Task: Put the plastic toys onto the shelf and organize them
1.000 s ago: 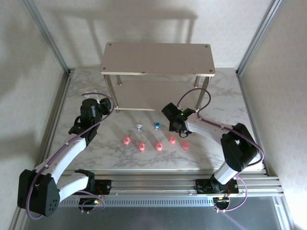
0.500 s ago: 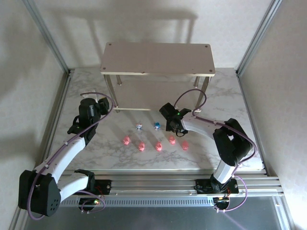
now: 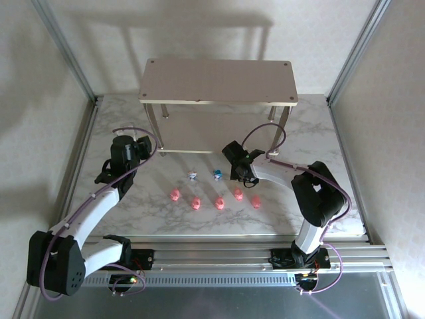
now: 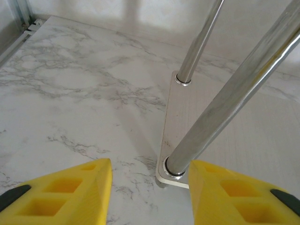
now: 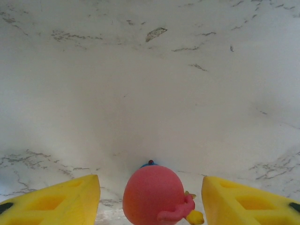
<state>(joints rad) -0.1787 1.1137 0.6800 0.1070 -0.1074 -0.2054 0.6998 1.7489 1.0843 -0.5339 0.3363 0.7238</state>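
Right wrist view puts the right gripper (image 5: 150,179) low over the marble table (image 5: 150,84), its yellow fingers (image 5: 51,199) spread wide on either side of a round pinkish-red toy (image 5: 152,194). A clear gap shows on each side, so the toy sits between the fingers without being gripped. It has a small yellow part at its lower right, and a bit of blue peeks over its top.

From above, this gripper hangs just right of two whitish toys (image 3: 192,176), one with blue on it (image 3: 216,175). Nearer the arm bases, five pink toys (image 3: 219,203) lie in a loose row on the table, all in front of the shelf (image 3: 218,81).

Further left, the left gripper (image 4: 149,164) is partly open and holds nothing. Its fingers point at the foot of a silver leg (image 4: 220,108) at the shelf's near left corner, where the lower board (image 4: 180,117) meets the marble.
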